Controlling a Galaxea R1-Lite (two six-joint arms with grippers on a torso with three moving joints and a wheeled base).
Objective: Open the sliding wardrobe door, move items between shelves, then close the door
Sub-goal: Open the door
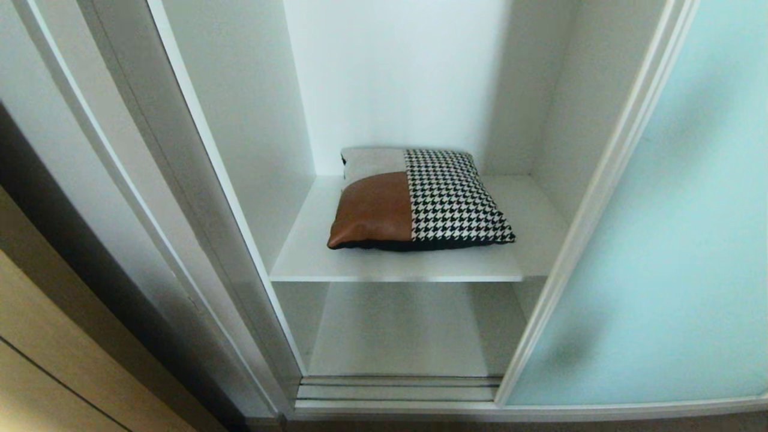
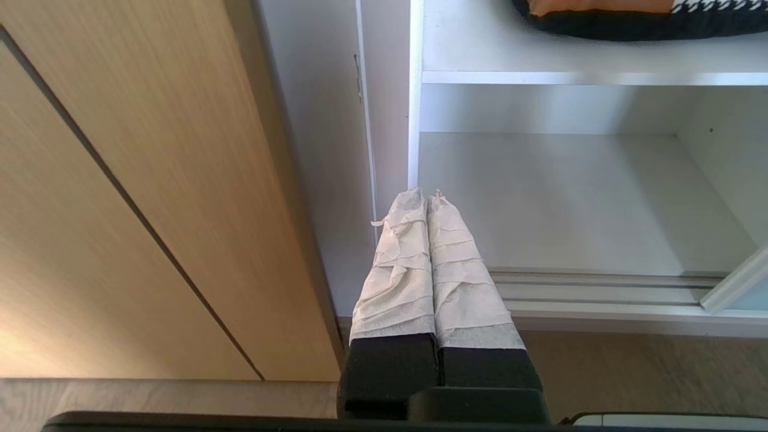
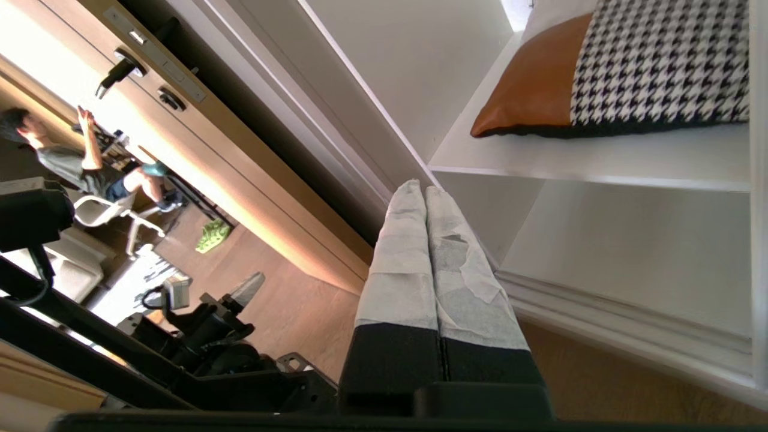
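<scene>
- Neither hand shows in my head view; the sliding wardrobe door [image 1: 678,240] stands pushed to the right, and the cushion [image 1: 420,201] lies flat on the upper shelf [image 1: 312,258], with the lower shelf [image 1: 402,336] beneath it.
- Left wrist view: I see the left hand [image 2: 427,195] with its wrapped fingers [image 2: 399,264] pressed together, holding nothing, low before the wardrobe's left post.
- Right wrist view: the right hand [image 3: 423,187] is likewise pressed together and holds nothing, below the cushion's shelf; a seated person [image 3: 72,159] is far behind.

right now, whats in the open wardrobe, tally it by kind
cushion: 1, on the upper shelf
shelves: 2, the lower shelf has nothing on it
sliding door: 1, pushed aside to the right
total: 4
</scene>
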